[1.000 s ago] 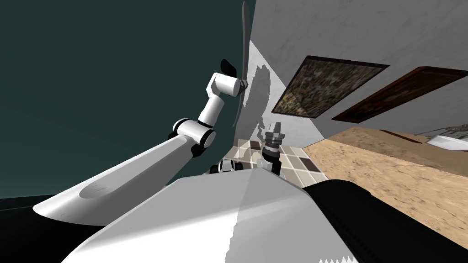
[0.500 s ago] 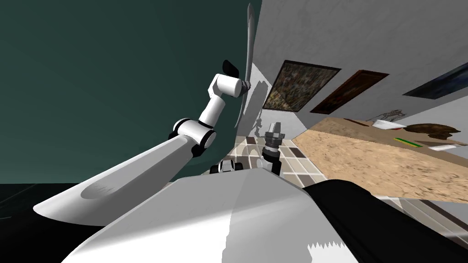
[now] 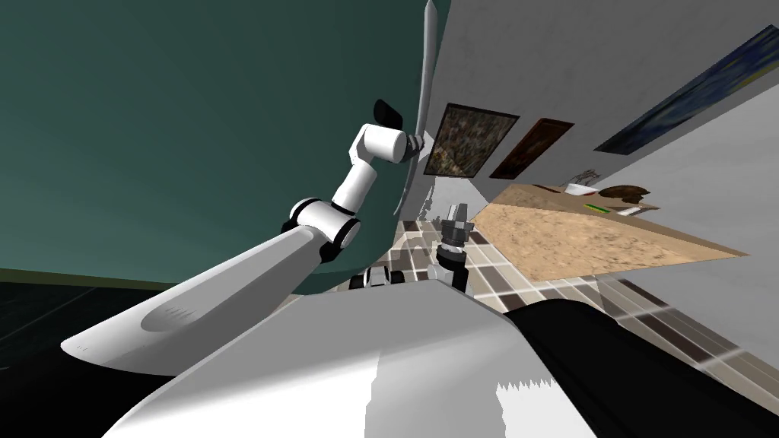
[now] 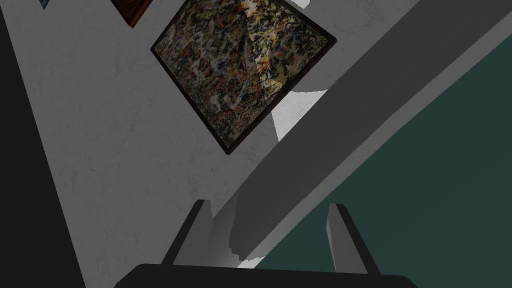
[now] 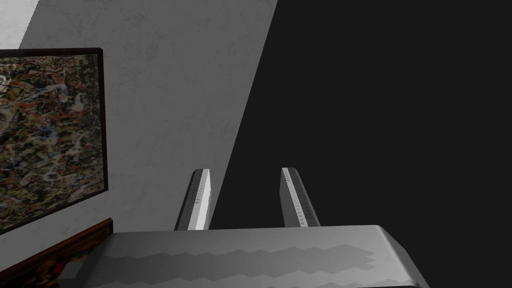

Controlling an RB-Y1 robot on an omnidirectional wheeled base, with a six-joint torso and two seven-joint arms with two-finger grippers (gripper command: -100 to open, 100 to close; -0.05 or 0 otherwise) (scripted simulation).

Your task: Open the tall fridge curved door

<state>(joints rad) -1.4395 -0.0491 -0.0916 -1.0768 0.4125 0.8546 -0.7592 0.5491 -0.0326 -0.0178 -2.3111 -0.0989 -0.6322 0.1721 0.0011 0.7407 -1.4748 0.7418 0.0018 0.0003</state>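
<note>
Straddling the dark green fridge door's (image 3: pixel 190 114) pale grey curved handle (image 3: pixel 424 76), upper centre, the left gripper's (image 4: pixel 267 202) fingers stand wide, so pulling seems mostly ahead; the right gripper's (image 5: pixel 244 170) gape narrowly, empty.

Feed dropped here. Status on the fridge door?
Left gripper open, astride the grey handle. Right gripper open, idle. Dark green fridge door alongside; nothing in the way.

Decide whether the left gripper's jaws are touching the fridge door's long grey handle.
Apart. In the left wrist view the handle runs between the left gripper's open jaws, with wall and green door showing either side.
</note>
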